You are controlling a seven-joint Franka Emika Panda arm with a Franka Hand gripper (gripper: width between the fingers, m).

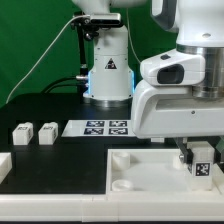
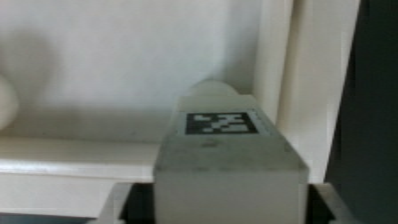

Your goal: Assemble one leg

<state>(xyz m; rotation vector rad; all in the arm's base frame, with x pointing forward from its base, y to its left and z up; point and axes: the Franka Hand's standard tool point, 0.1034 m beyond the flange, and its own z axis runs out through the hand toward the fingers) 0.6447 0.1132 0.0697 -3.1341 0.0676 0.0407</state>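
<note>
Fingers [image 1: 203,160] clamped on the leg [image 1: 204,162], upright over the white panel [image 1: 140,170] at the exterior view's right. Two more legs [image 1: 33,134] on the counter [image 1: 60,160], near the marker board [image 1: 107,127].

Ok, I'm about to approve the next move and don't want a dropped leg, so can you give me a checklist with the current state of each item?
1. Leg in the claw: ok. The leg sits between the fingers in the wrist view, marker facing the camera.
2. Leg over the panel: ok. In the exterior view the leg is at the white panel, toward the exterior view's right.
3. Leg lined up with a corner socket: cannot tell. Only the edge of a socket shows under it.
4. Leg upright: ok, as far as the wrist view shows.
5. Spare legs out of the way: ok. Two legs lie apart, on the exterior view's left.
6. Marker board untouched: ok.
</note>
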